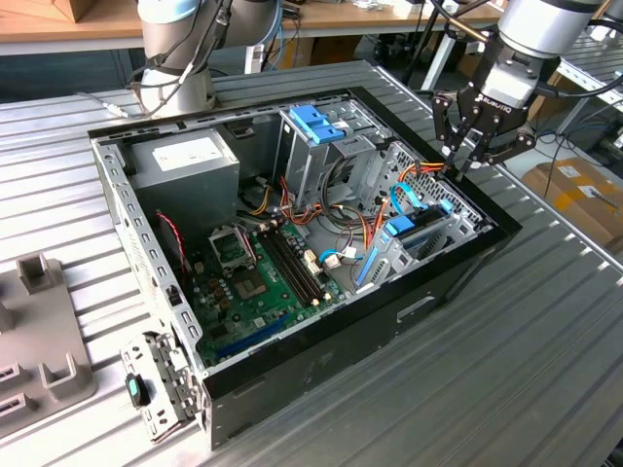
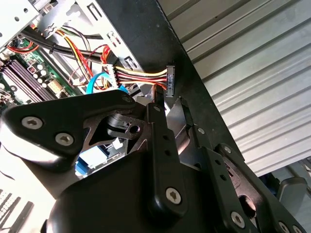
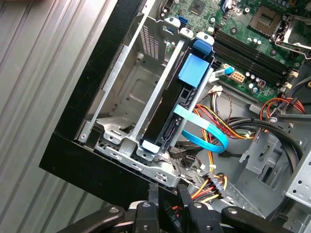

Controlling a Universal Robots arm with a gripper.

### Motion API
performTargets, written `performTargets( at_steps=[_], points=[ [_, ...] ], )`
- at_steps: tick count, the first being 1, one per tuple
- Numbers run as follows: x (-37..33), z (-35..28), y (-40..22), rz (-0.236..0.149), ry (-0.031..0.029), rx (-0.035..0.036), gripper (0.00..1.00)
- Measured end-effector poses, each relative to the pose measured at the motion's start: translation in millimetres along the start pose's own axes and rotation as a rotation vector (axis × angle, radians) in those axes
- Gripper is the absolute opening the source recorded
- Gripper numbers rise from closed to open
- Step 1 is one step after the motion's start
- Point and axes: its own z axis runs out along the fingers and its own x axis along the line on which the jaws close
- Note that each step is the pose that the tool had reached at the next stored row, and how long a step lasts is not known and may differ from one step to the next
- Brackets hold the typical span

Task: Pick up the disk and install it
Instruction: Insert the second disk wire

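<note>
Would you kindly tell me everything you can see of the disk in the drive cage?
The disk stands on edge in the grey metal drive cage at the open case's corner, seen as a thin dark slab in the first wrist view. Light blue plastic caps both its ends, and a brighter blue tab sits on it. A flat light blue cable seems plugged into its edge. The pincer hangs above the case wall, apart from it.

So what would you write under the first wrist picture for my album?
Black gripper hovering at the open computer case's edge, above the blue-railed metal disk standing in its grey drive bay.
</note>
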Motion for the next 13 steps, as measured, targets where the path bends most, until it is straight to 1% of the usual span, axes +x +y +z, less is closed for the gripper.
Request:
performTargets(
  at_steps=[6,13],
  points=[
    [0.0,0.0,0.0,-0.004,-0.0001,0.0001,0.3],
    [-0.5,0.0,-0.2,-0.033,-0.0011,0.0009,0.3]
  ],
)
